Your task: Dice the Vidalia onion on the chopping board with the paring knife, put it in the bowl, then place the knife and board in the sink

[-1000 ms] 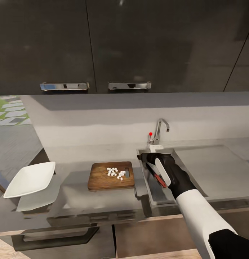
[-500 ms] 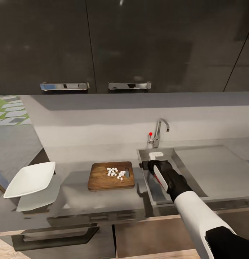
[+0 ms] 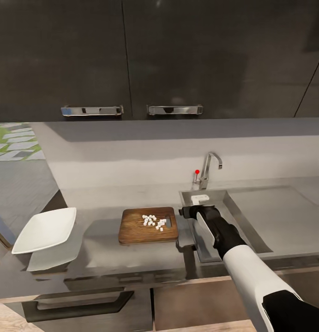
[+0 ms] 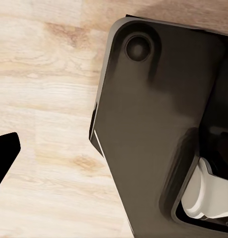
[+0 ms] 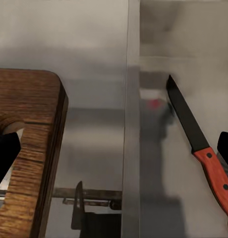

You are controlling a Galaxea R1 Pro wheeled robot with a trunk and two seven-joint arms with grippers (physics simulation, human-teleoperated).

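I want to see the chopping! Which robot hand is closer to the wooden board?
The right gripper, hovering over the sink just beside the chopping board. The left one hangs over the floor, away from it.

One wooden board (image 3: 148,226) sat mid-frame with roughly fifteen little white onion cubes (image 3: 154,222) on it. One white bowl (image 3: 45,229) at the left, one sink (image 3: 251,216) and one tap (image 3: 210,168) at the right, one knife (image 5: 200,139), and two cabinet handles (image 3: 92,110) up top.
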